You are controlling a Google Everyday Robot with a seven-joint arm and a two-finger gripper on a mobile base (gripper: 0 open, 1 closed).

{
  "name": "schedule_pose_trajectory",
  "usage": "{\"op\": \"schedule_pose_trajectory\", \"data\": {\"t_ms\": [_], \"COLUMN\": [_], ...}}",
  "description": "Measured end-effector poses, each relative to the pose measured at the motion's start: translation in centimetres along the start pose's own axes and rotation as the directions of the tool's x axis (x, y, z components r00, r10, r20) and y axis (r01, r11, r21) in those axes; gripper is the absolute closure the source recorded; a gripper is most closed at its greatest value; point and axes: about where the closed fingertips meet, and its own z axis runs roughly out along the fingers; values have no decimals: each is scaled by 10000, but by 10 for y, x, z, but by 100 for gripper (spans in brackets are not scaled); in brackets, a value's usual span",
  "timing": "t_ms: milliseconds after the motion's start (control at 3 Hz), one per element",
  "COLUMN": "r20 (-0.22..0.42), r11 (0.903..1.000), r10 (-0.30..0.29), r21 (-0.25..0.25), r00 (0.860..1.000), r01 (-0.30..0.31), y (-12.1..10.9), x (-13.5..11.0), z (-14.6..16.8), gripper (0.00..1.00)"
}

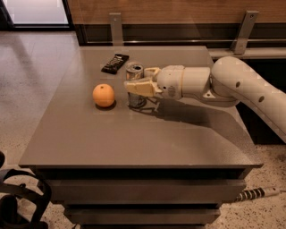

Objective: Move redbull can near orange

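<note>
Shiny metal can [134,71] between matt jaws

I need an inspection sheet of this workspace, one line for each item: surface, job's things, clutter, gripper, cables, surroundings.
Surface: grey table, flat top.
Job's things: redbull can upright, right of the orange, a small gap between them.
Clutter: dark wrapped bar lying flat at the back, behind the orange.
Gripper: gripper over the table, jaws closed on the can from the right.
Cables: ribbed cable on the floor, lower right.
Surroundings: speckled floor, wooden wall panel, unidentified dark object at lower left.
</note>
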Motion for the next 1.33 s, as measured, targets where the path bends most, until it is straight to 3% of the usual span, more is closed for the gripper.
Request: {"op": "schedule_pose_trajectory", "data": {"t_ms": [333, 1333], "r20": [11, 12], "r11": [10000, 10000], "r10": [31, 23], "r21": [-51, -92], "r00": [10000, 10000], "r01": [-31, -23], "y": [1, 3], "x": [0, -1], "z": [2, 4], "gripper": [88, 18]}}
